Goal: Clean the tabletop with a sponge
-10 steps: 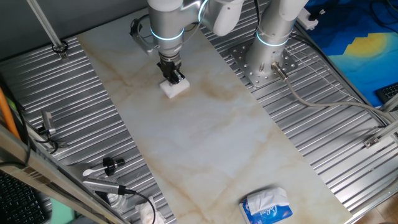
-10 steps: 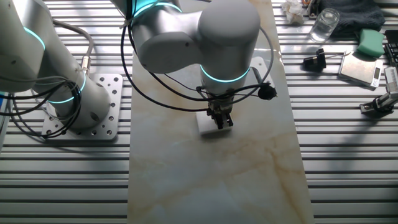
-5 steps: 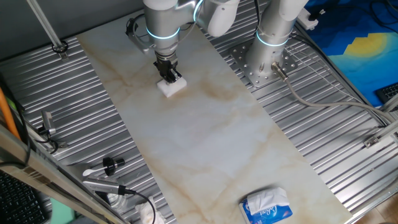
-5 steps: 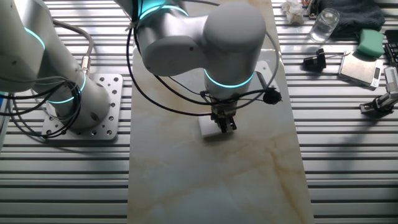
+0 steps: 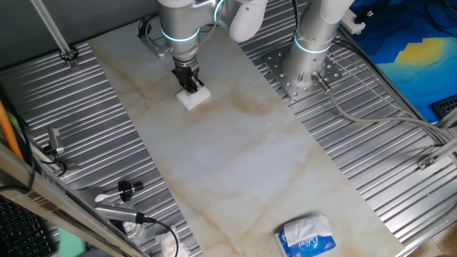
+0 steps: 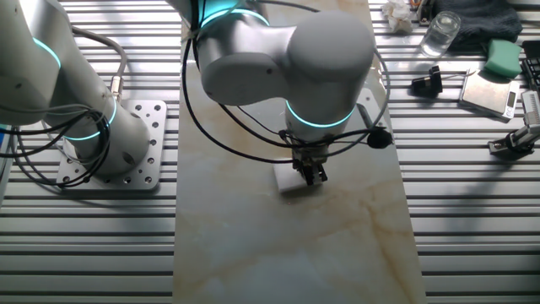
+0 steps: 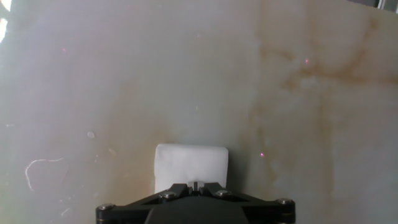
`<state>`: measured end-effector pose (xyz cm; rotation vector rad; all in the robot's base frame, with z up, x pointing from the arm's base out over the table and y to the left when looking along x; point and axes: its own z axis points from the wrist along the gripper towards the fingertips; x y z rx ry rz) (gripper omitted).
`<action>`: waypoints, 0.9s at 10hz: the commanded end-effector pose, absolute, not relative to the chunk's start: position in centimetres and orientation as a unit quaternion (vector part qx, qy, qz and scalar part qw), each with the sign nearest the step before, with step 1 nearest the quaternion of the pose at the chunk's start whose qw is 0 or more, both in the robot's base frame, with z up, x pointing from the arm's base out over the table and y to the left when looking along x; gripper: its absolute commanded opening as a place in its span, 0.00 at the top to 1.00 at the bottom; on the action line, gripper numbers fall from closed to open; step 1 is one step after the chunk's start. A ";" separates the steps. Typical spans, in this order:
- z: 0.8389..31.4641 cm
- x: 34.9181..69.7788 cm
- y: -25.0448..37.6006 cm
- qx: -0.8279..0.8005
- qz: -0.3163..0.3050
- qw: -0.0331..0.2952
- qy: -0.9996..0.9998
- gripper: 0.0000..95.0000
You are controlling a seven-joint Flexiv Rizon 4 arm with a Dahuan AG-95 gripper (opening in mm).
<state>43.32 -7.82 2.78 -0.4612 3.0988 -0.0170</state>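
The white sponge lies flat on the off-white marble tabletop, near its far end. My gripper stands upright over it, shut on the sponge and pressing it to the slab. From the other side, the sponge peeks out beneath the gripper and the bulky arm. In the hand view the sponge sits just ahead of the black gripper, with tan veins and smudges on the tabletop to the right.
A blue-and-white tissue pack lies at the slab's near end. Ribbed grey metal flanks the slab. A second arm's base stands to the right. Black tools and a white cloth wad lie at the left front.
The gripper has slid the sponge along the tabletop, up and to the left in one fixed view, to the right and slightly down in the other. It stays shut on the sponge.
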 end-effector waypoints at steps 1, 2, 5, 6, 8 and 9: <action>2.8 43.3 -7.5 -0.142 0.003 0.004 0.990 1.00; 2.7 43.3 -7.3 -0.138 0.004 0.003 0.990 1.00; 2.4 42.9 -6.4 -0.131 0.005 0.004 0.991 1.00; 2.4 42.8 -6.4 -0.130 0.005 0.003 0.992 1.00; 2.5 42.7 -6.4 -0.128 0.007 0.003 0.992 1.00; 2.5 42.6 -6.3 -0.126 0.011 0.004 0.992 1.00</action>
